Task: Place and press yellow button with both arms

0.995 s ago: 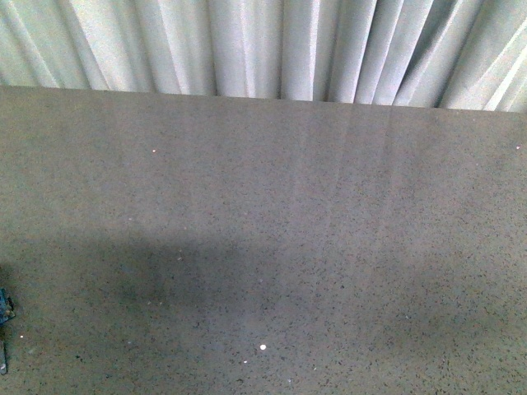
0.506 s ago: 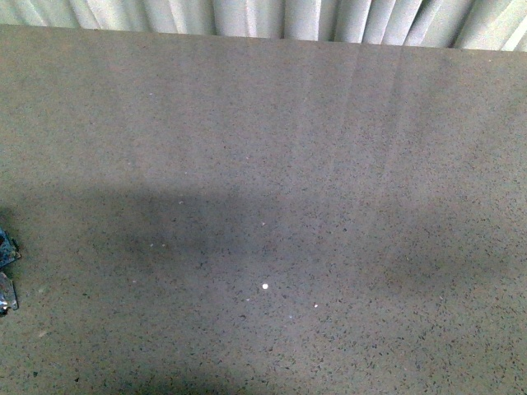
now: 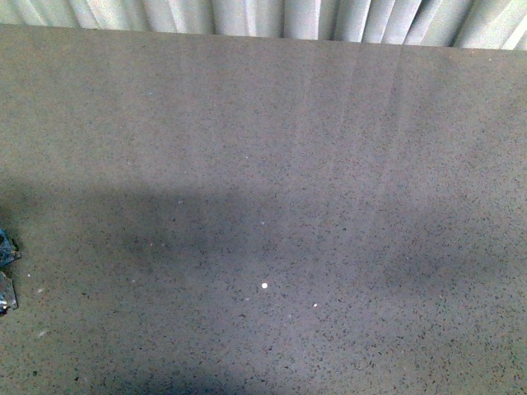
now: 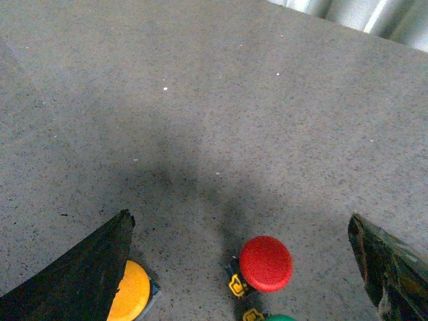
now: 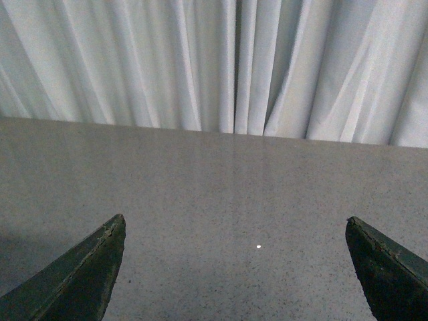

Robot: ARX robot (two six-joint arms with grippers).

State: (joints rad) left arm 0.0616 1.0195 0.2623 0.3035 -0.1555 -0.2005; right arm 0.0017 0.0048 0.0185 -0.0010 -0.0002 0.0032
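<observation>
A grey speckled table (image 3: 263, 164) runs to a pale curtain (image 3: 288, 12) at its far edge, the left gripper (image 4: 239, 215) and right gripper (image 5: 234, 221) hang over it spread wide (both released), and the yellow button (image 4: 130, 294) sits on the table, half hidden behind a left finger, near a red button (image 4: 265, 263).

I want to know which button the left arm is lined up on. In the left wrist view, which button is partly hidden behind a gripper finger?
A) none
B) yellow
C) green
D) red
B: the yellow button peeks out from behind one finger of the left gripper, while the red button lies uncovered between the open fingers.
</observation>
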